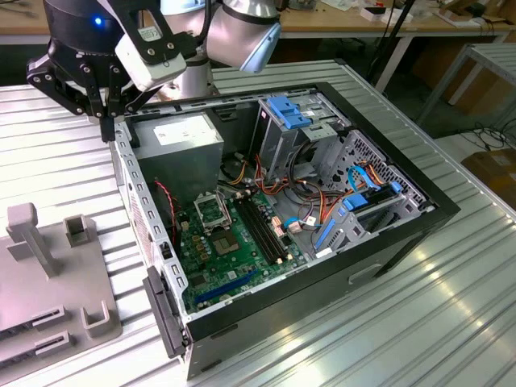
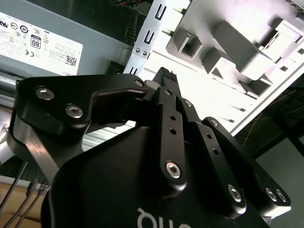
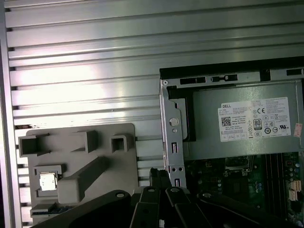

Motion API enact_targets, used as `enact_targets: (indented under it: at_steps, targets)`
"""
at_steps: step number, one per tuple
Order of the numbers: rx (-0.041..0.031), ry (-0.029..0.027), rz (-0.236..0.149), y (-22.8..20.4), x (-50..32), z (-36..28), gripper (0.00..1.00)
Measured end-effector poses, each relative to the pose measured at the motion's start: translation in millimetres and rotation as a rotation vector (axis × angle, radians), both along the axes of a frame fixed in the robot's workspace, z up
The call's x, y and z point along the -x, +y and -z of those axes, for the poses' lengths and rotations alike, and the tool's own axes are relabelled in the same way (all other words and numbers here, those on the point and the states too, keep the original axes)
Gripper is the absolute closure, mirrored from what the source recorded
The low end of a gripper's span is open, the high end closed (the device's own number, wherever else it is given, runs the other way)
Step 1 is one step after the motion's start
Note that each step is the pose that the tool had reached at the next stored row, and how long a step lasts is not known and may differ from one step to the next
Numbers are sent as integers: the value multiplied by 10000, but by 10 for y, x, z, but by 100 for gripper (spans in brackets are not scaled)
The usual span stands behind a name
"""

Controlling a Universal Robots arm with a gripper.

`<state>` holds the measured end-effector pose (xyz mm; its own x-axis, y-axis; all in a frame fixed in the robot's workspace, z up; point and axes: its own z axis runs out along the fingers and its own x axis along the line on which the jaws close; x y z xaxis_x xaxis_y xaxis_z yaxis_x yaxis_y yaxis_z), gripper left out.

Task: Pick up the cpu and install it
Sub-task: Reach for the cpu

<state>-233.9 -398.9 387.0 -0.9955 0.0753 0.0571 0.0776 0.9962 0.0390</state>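
**A:** Which step is in hand?

**B:** The pick-up is judged not yet begun. The gripper (image 1: 107, 129) is held above the far corner of the open computer case (image 1: 439, 214), at the exterior view's left. It is over the case wall, just beside the power supply (image 1: 181, 137). Its fingers are seen drawn together, with nothing clamped between them.

**A:** Where is the cpu to be found?

**B:** In the first wrist view the cpu (image 3: 47, 181) is seen lying flat in a square pocket of the grey fixture block (image 3: 123, 166). It is outside the case and well apart from the gripper.

**A:** What is called for by the grasp?

**B:** By judgement, the fingers would have to be parted and set squarely on the chip's edges, since little lip is offered by so thin a part. The socket (image 1: 211, 211) on the motherboard (image 1: 230, 262) appears unoccupied. It is placed between the power supply and the memory slots (image 1: 262, 226).

**A:** And the surface and the room?

**B:** The case is laid on its side on a ribbed metal table (image 1: 387, 322), brightly lit. Wooden workbenches (image 1: 339, 24) are seen on the far side.
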Motion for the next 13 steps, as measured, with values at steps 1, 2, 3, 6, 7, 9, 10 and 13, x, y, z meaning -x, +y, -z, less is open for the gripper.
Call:
enact_targets:
  at_steps: [1,2,3,6,7,9,10,13]
  targets:
    - [0,2,0,0,3,0,89]
    - [1,7,0,0,7,0,89]
    - [0,10,0,0,11,1,89]
    - [0,28,0,0,31,2,89]
    - [0,31,1,0,35,2,89]
    - [0,37,0,0,43,3,89]
    - [0,41,0,0,46,3,89]
    - [1,51,0,0,57,3,89]
